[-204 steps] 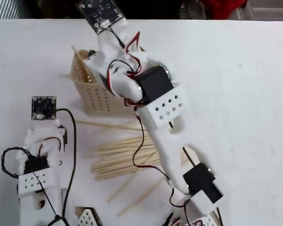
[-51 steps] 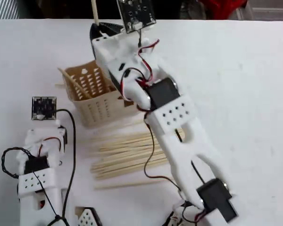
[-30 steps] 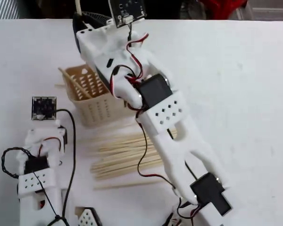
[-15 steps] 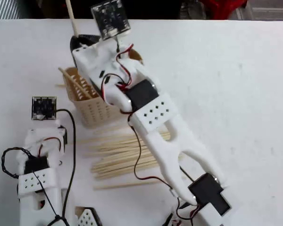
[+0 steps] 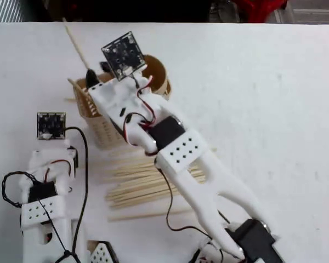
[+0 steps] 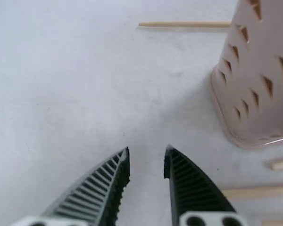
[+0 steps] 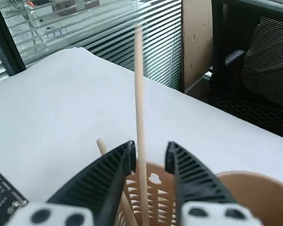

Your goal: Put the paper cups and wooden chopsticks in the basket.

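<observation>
Bare table (image 6: pixel 61 70) before left pincer (image 6: pixel 146 150), basket (image 6: pixel 259 80) beside.

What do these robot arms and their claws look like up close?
The left arm and right arm are white shells with perforated panels, black motor blocks and thin red and black cables. Each carries a small black circuit board. The left gripper and right gripper have black, ribbed, pointed fingers.

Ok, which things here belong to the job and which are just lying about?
Job:
basket
cup
chopstick pile on the table
chopstick standing between the right end effector's jaws
stray chopstick near the basket

Lying about:
chair
blinds
red object beyond the table's far edge
</observation>
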Motion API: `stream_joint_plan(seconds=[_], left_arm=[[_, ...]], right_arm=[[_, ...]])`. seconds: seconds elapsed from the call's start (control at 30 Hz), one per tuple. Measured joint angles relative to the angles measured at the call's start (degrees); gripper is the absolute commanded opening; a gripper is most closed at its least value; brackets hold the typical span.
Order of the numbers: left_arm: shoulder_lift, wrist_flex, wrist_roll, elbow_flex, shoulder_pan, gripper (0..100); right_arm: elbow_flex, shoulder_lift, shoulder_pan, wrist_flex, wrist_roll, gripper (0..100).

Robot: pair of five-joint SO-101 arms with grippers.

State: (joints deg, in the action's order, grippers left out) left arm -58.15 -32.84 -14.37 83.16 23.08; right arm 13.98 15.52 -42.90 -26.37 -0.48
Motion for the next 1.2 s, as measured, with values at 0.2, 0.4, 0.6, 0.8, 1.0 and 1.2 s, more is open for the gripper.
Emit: stream_joint_plan(seconds=[0.2,0.4,0.6,0.8,1.0,1.2], left_arm=[[0.0,0.0,0.0,0.0,0.0,14],[0.0,0.0,0.0,0.0,0.0,14],[0.0,0.0,0.0,0.0,0.0,14],[0.0,0.0,0.0,0.0,0.0,14],[0.0,0.0,0.0,0.0,0.0,14],[0.0,0.0,0.0,0.0,0.0,14]], right_arm=[[0.0,10.0,0.0,-13.5,0.1,18.7],[0.0,26.3,5.0,-35.9,4.7,18.7],[1.1,26.9,9.6,-50.9,25.4,18.7],[13.2,20.4,3.4,-65.8,47.4,18.7],[35.5,26.1,-2.4,-52.4,50.2,18.7],[54.5,31.8,-4.0,-40.1,50.2,18.6]])
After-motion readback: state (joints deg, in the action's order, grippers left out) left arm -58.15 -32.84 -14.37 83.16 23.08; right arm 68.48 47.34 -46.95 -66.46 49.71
